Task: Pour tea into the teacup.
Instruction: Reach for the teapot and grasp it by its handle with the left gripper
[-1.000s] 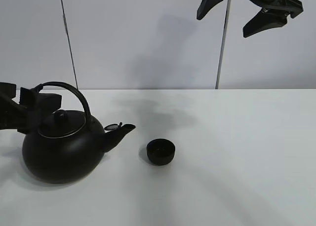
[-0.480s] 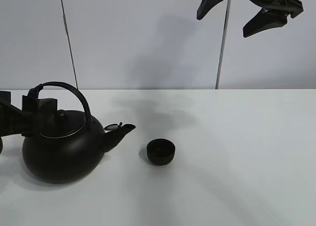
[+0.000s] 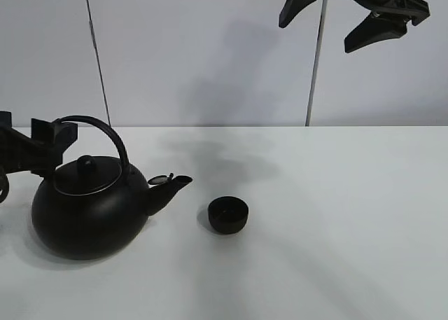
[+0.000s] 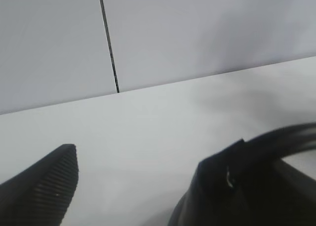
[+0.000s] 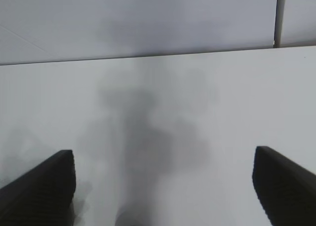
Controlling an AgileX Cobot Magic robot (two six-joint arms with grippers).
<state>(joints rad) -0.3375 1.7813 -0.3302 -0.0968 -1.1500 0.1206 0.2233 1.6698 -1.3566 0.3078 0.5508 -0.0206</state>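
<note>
Standing on the table point(image 3: 336, 194), the kettle point(image 3: 87, 215) aims its spout at the teacup point(image 3: 228, 215) just beside it, ready to tip. The left gripper point(image 4: 143, 174) sits by the handle point(image 3: 105, 129), fingers apart, nothing clamped. The right gripper point(image 5: 163, 161) hangs high, fingers wide, likely to keep clear.

Bright, diffuse lighting from above: the white surface point(image 3: 336, 215) reads evenly lit, with soft grey shadows close under the kettle point(image 3: 87, 215) and teacup point(image 3: 228, 215) and a broad, faint shadow across the wall point(image 3: 210, 54) and far surface. The black objects carry only dull highlights and little detail. In the wrist views the left gripper point(image 4: 143, 159) and right gripper point(image 5: 164, 154) appear soft-focused, with a diffuse shadow between the latter's fingers.
</note>
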